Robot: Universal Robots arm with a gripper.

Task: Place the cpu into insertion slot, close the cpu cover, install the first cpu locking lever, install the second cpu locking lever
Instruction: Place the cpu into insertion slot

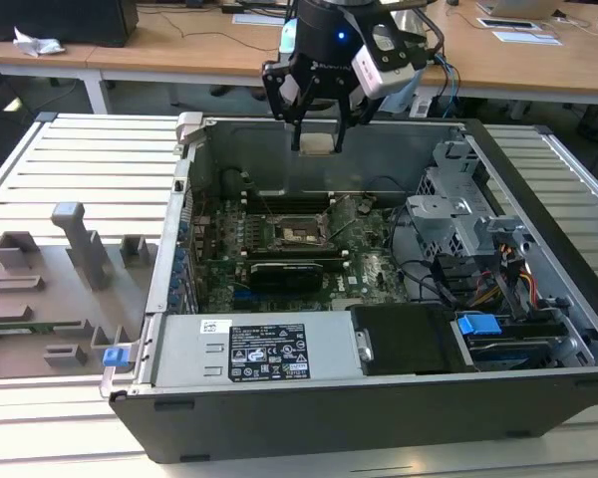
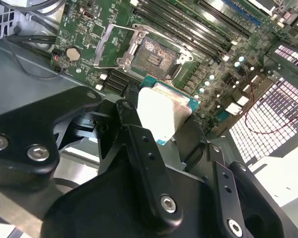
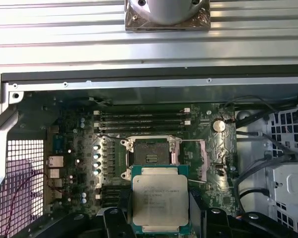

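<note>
My gripper (image 1: 319, 134) hangs above the inside of the open computer case (image 1: 179, 259), shut on the cpu (image 1: 317, 144), a small square chip with a silver top. In the first wrist view the cpu (image 3: 160, 201) sits between the black fingers (image 3: 118, 214), just short of the insertion slot (image 3: 150, 153). The insertion slot (image 2: 156, 54) lies bare on the green board, its contact field showing. The cpu cover (image 3: 195, 159) seems swung open at the slot's side, with thin wire levers raised. In the exterior view the insertion slot (image 1: 301, 234) lies well below the gripper.
Long black memory slots (image 3: 141, 116) run beside the socket. A black card (image 1: 289, 271), the power supply (image 1: 259, 349) and a drive cage (image 1: 458, 214) with cables crowd the case. A grey fixture plate (image 1: 50, 289) lies at the exterior view's left.
</note>
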